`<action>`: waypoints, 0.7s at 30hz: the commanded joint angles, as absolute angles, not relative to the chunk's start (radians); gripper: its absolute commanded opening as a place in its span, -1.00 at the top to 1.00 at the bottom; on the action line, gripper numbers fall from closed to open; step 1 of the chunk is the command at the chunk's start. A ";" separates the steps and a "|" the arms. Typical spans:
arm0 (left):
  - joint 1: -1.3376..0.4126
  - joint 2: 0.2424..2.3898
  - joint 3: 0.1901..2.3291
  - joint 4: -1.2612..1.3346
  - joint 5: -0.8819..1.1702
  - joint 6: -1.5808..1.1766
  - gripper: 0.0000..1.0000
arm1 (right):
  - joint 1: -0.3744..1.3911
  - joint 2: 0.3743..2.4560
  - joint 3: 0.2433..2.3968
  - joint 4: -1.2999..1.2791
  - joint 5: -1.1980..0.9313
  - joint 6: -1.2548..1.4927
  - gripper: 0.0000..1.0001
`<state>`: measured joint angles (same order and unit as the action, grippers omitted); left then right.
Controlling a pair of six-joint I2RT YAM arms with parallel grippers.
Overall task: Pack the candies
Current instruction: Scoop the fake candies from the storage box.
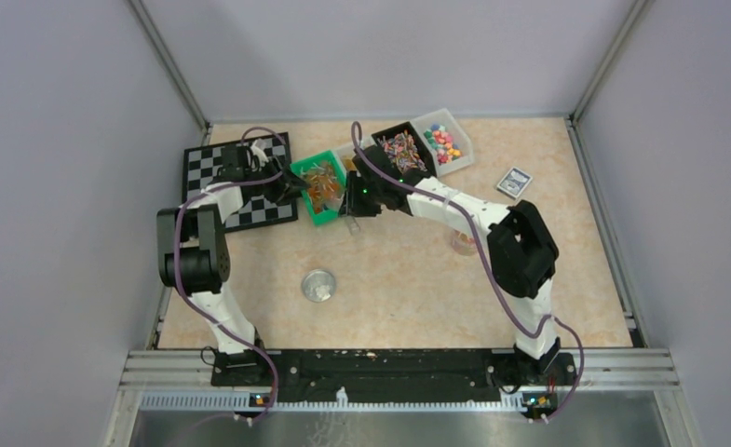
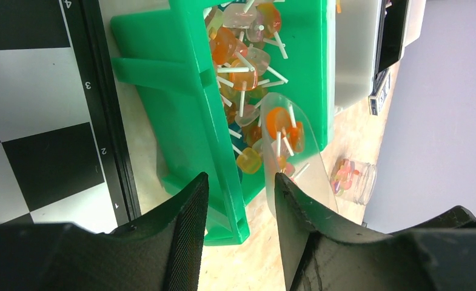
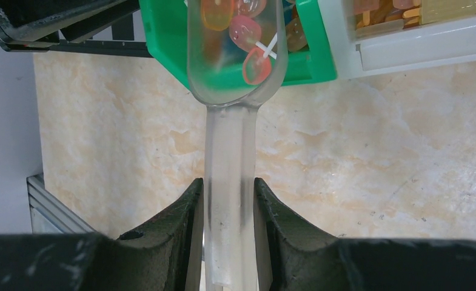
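Right tool (image 3: 228,188): we are squeezing the clear scoop (image 3: 229,151) by its handle.
Scoop: it is carrying candies (image 3: 244,30) at the green bin (image 2: 174,79) edge.
Left tool (image 2: 241,182): we are holding it open around the bin's wall.

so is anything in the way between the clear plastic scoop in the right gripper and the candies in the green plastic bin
Nothing visible does. The right gripper is shut on the handle of the clear plastic scoop, whose bowl, at the rim of the green plastic bin, holds several orange and pink candies.
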<state>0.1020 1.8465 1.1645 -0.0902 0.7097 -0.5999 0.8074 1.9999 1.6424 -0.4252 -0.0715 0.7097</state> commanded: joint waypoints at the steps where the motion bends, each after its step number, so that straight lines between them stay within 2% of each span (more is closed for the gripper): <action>1: 0.111 1.783 1.154 -0.061 0.707 -0.584 0.00 | 0.814 1.902 1.629 -0.355 -0.065 0.676 1.00; 21: 0.120 1.771 1.152 -0.068 0.701 -0.564 0.02 | 0.814 1.801 1.484 -0.196 -0.056 0.680 1.00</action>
